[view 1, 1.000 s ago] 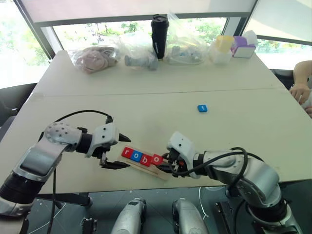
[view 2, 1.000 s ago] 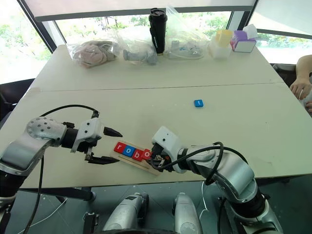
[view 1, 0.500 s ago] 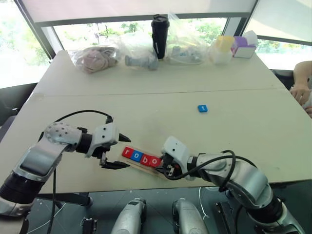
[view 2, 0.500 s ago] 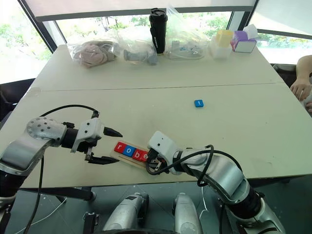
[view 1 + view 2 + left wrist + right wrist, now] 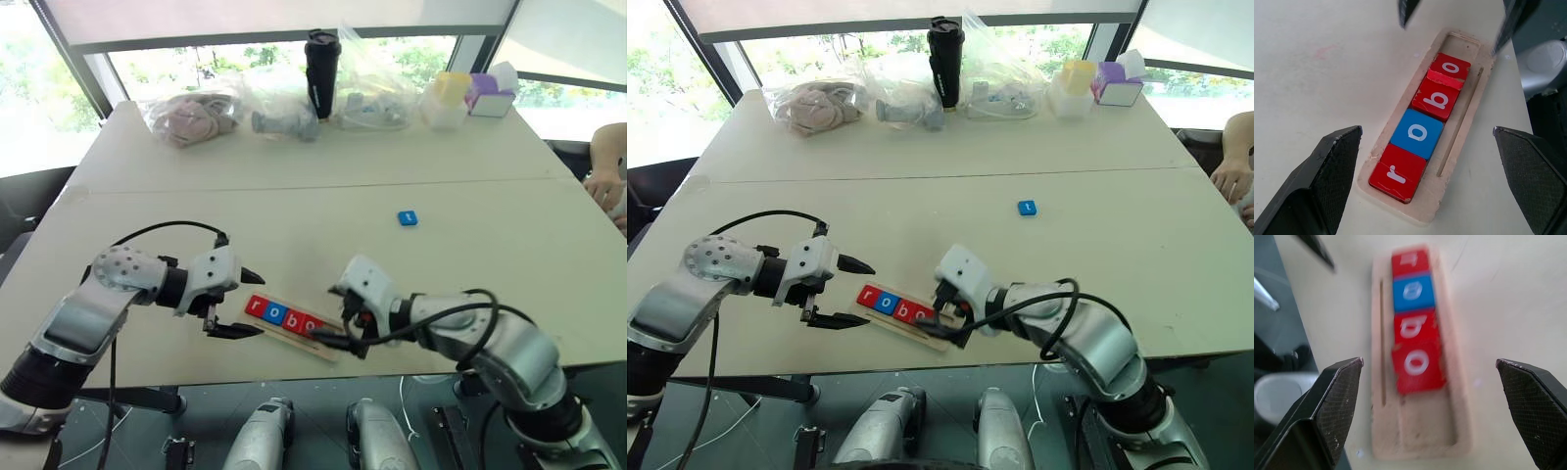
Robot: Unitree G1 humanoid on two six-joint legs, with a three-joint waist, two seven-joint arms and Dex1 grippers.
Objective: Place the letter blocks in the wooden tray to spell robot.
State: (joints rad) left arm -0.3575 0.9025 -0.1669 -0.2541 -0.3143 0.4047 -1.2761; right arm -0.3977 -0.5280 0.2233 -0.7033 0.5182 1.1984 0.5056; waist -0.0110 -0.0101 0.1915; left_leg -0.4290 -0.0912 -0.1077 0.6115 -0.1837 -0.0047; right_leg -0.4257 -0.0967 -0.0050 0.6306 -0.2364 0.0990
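Observation:
The wooden tray lies slanted near the table's front edge. In its slot sit four letter blocks: a red r, a blue o, a red b and a red o, which sits a little unevenly against the b. The slot's last place is bare wood. A blue t block lies alone on the table, farther back and to the right. My left gripper stands open at the tray's r end. My right gripper is open just above the other end, holding nothing.
Along the far edge stand plastic bags, a black tumbler and small yellow and purple boxes. A person's hand rests at the right edge. The tray lies close to the table's front edge.
My right gripper was shut on the second red o at the tray; it has opened, risen and drawn back slightly, leaving that block in the slot. The left gripper has not moved.

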